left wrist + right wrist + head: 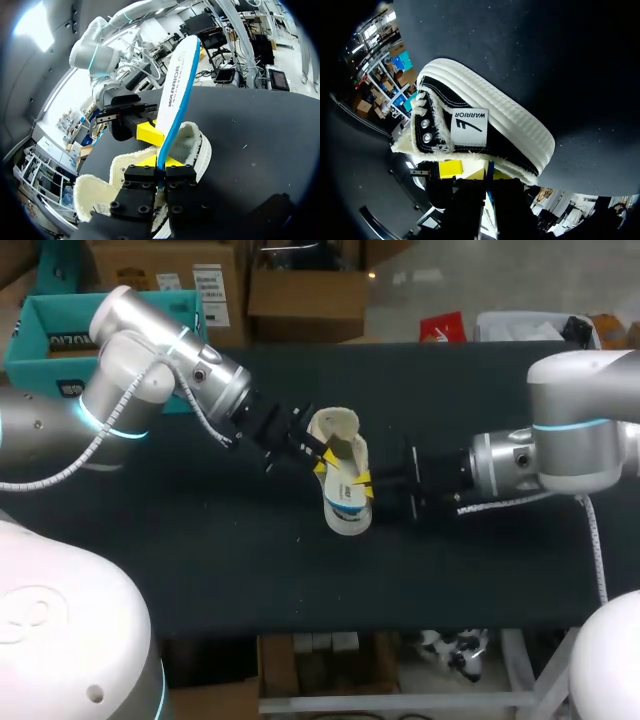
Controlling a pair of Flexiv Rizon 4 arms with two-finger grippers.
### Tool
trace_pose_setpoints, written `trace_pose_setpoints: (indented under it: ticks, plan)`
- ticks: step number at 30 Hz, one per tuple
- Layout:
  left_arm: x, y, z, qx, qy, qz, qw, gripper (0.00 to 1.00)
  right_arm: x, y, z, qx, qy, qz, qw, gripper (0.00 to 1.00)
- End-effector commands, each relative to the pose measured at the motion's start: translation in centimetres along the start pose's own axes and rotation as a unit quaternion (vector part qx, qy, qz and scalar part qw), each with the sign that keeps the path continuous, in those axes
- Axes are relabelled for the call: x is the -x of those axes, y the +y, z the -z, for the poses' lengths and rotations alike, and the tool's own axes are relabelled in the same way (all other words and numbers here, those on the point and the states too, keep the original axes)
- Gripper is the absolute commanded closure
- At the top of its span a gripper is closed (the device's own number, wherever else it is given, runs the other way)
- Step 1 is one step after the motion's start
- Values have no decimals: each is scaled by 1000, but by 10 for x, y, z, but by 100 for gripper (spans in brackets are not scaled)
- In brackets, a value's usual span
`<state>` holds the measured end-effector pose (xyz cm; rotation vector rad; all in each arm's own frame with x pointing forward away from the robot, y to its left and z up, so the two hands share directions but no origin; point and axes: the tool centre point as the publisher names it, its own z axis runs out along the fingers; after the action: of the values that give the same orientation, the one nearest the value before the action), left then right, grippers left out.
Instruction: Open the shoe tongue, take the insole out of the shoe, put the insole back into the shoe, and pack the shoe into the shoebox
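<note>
A cream and black shoe lies in the middle of the dark table. Its white insole with a blue edge and black print is outside the shoe, held over it. My left gripper comes in from the left and is shut on one end of the insole, which stands up ahead of its fingers. My right gripper comes in from the right, shut on the insole's thin edge. One of its yellow fingertips presses the insole's side. The shoe's black side and ribbed white sole lie just ahead of the right gripper.
A teal open box stands at the table's back left, partly behind my left arm. Bare dark tabletop lies in front of the shoe and to its right.
</note>
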<state>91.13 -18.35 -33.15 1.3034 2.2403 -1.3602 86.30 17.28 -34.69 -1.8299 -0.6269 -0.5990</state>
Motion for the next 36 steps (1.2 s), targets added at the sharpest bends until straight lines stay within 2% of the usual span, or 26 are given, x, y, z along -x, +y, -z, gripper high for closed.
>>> trace_pose_setpoints:
  ticks: [1,8,9,10,12,13,15,20,25,32,34,35,36]
  plan:
    - [4,9,-3,-7,4,5,1000,100,-3,-2,-5,15,-2,1,1000,100]
    - [5,14,-3,-9,6,15,1000,100,-4,6,-7,27,0,-3,1000,100]
    - [5,12,-2,-10,5,14,1000,97,-4,7,-7,27,3,-5,1000,100]
    - [4,11,-2,-10,5,12,1000,83,-4,8,-7,26,5,-5,1000,100]
    - [1,5,1,-12,4,6,1000,64,-3,9,-6,26,11,-6,1000,100]
    - [0,3,2,-13,2,-1,1000,57,-3,9,-5,26,14,-7,1000,100]
    - [-3,-4,6,-15,-1,-8,1000,54,-2,10,-4,26,18,-7,999,100]
    - [-11,-20,11,-24,-4,-29,999,58,-1,12,-2,27,26,-9,999,100]
    - [-17,-33,10,-31,3,-44,999,71,0,15,-2,29,30,-12,999,100]
    - [-19,-37,2,-33,12,-50,998,65,-1,16,-2,32,34,-14,999,100]
    - [-18,-38,1,-34,11,-51,998,74,-2,15,-3,32,34,-14,999,100]
    - [-18,-38,1,-34,10,-51,998,91,-2,14,-3,33,34,-14,999,100]
    - [-18,-38,0,-35,10,-51,998,100,-2,14,-3,33,34,-14,999,100]
